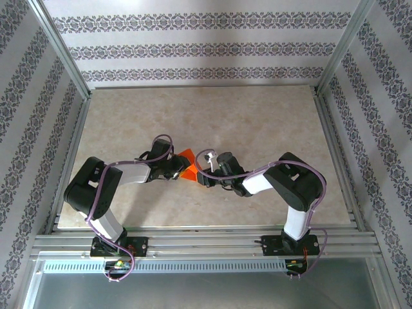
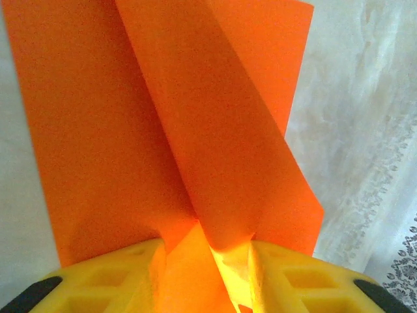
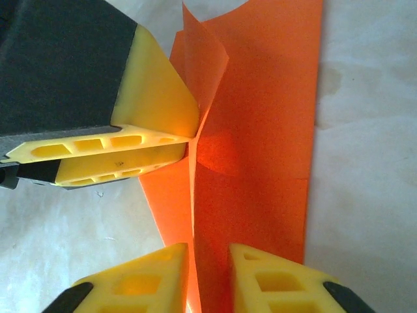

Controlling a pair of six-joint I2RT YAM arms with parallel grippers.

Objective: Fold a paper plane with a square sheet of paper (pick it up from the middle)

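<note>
At table centre, one paper sheet [image 1: 187, 165], two grippers
</note>
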